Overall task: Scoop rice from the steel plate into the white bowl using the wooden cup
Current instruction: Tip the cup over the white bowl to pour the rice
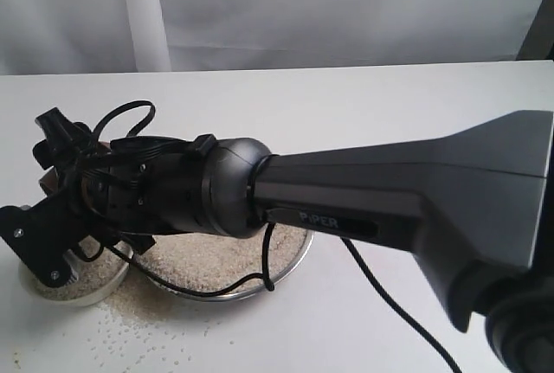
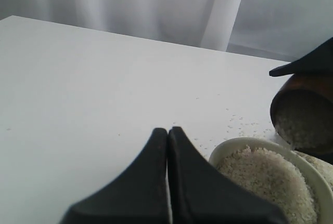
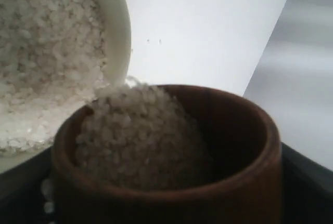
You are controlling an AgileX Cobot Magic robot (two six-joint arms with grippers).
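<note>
I have the right gripper clamped on the wooden cup, tipped toward the white bowl at the lower right of the left wrist view, lip close to the rim so its rice can slide over; I judge this the pour. The bowl is heaped near its rim, and loose grains lie on the table; little margin. The steel plate sits just beside the bowl; my left gripper is pressed closed, empty, with open table toward that view's upper left.
</note>
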